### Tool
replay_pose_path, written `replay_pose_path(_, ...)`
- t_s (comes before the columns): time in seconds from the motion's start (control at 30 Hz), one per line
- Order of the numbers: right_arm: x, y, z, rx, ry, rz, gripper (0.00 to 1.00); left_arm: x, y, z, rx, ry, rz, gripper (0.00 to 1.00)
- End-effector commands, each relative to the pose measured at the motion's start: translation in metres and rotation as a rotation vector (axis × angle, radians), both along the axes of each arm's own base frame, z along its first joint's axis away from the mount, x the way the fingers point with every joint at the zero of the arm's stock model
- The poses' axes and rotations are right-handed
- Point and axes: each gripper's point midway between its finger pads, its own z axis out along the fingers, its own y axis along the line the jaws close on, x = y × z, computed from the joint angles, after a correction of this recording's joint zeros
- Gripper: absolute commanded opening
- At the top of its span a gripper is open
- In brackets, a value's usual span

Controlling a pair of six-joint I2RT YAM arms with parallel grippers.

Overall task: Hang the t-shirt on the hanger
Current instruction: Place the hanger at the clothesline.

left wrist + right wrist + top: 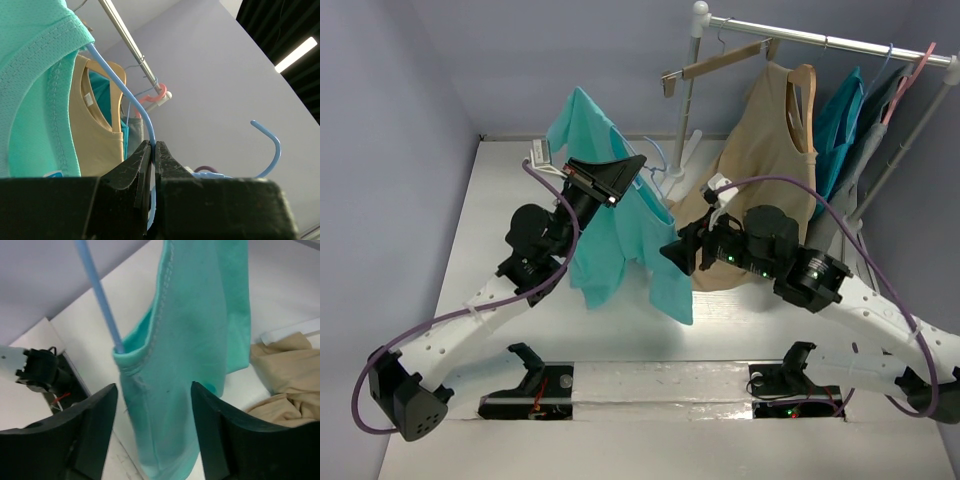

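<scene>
The turquoise t-shirt (620, 230) hangs in the air above the table, draped over the thin light-blue hanger (131, 102). My left gripper (620, 180) is shut on the hanger's wire near its hook (267, 137); the wire runs up into the shirt's collar (55, 45). My right gripper (672, 252) is open, its fingers (95, 415) either side of the shirt's lower part (190, 355) without touching it. The hanger's arm (97, 295) enters the shirt's collar in the right wrist view.
A white clothes rail (820, 40) stands at the back right with a bare wooden hanger (720, 62), a tan sleeveless top (760, 170) on a wooden hanger and darker teal garments (845, 125). The tan top's hem lies on the table (285, 370).
</scene>
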Motion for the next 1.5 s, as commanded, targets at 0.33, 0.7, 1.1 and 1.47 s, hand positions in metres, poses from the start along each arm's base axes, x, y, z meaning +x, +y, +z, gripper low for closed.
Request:
replay_pose_path(0.33,0.017,0.018,0.036,0.137,-0.093,-0.052,0.06,-0.040,0.035,0.042,-0.127,-0.137,-0.016,0.00)
replay_pose_path(0.7,0.006,-0.022,0.038,0.093,-0.006,-0.151,0.00,-0.038,0.045,0.031,0.059,-0.167,0.080,0.50)
replay_pose_path(1.1,-0.007,-0.102,0.013,-0.070,0.159,-0.418,0.00,-0.086,0.117,0.034,0.185,-0.279,0.285,0.83)
replay_pose_path(1.47,0.012,-0.169,-0.009,-0.316,0.223,-0.830,0.00,-0.110,0.139,0.019,0.306,-0.329,0.328,0.99)
